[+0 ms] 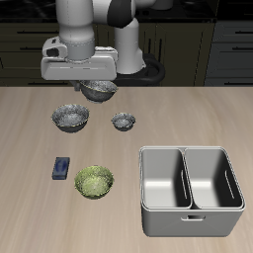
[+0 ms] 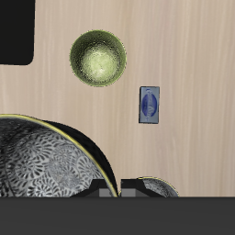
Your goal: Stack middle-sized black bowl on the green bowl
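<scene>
The middle-sized black bowl [image 1: 99, 91] hangs above the back of the table, with my gripper [image 1: 96, 83] shut on its rim. In the wrist view this bowl [image 2: 46, 170] fills much of the frame, showing its silvery mottled inside. The green bowl [image 1: 94, 182] sits on the table nearer the front edge, well apart from the held bowl. Its leafy inside faces up and it holds nothing [image 2: 98, 59]. My fingers are mostly hidden in the exterior view.
A wider dark mottled bowl [image 1: 70, 118] and the smallest dark bowl [image 1: 124, 121] stand on the table below the gripper. A small blue object [image 1: 61, 168] lies beside the green bowl. A grey two-compartment bin [image 1: 190, 204] stands near the front edge.
</scene>
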You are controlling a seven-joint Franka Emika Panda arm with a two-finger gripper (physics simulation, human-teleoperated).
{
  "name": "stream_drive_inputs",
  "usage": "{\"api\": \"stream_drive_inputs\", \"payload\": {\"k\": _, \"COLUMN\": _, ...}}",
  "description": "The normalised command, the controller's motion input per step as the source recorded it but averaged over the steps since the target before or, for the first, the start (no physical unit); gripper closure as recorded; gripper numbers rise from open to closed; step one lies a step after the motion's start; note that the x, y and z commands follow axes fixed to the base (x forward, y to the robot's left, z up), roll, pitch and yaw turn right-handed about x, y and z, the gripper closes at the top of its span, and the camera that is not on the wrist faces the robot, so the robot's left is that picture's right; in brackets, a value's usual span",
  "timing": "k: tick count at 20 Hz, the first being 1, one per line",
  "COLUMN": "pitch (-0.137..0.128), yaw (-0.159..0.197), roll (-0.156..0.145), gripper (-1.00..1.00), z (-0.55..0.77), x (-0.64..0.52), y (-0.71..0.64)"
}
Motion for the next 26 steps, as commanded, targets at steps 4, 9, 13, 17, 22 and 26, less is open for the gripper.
{"api": "stream_drive_inputs", "payload": {"k": 4, "pitch": 0.003, "yaw": -0.006, "roll": -0.007, "gripper": 1.0, "z": -0.05, "x": 0.41, "y": -0.23}}
{"api": "stream_drive_inputs", "payload": {"k": 9, "pitch": -0.001, "yaw": 0.017, "roll": 0.013, "gripper": 1.0, "z": -0.07, "x": 0.28, "y": -0.08}}
{"api": "stream_drive_inputs", "payload": {"k": 13, "pitch": 0.006, "yaw": -0.001, "roll": 0.021, "gripper": 1.0, "z": -0.03, "x": 0.32, "y": -0.09}}
{"api": "stream_drive_inputs", "payload": {"k": 17, "pitch": -0.009, "yaw": -0.026, "roll": 0.017, "gripper": 1.0, "z": 0.07, "x": 0.26, "y": -0.08}}
{"api": "stream_drive_inputs", "payload": {"k": 22, "pitch": -0.015, "yaw": -0.021, "roll": 0.004, "gripper": 1.0, "z": 0.06, "x": 0.27, "y": -0.2}}
{"api": "stream_drive_inputs", "payload": {"k": 26, "pitch": -0.013, "yaw": -0.015, "roll": 0.021, "gripper": 1.0, "z": 0.01, "x": 0.22, "y": -0.17}}
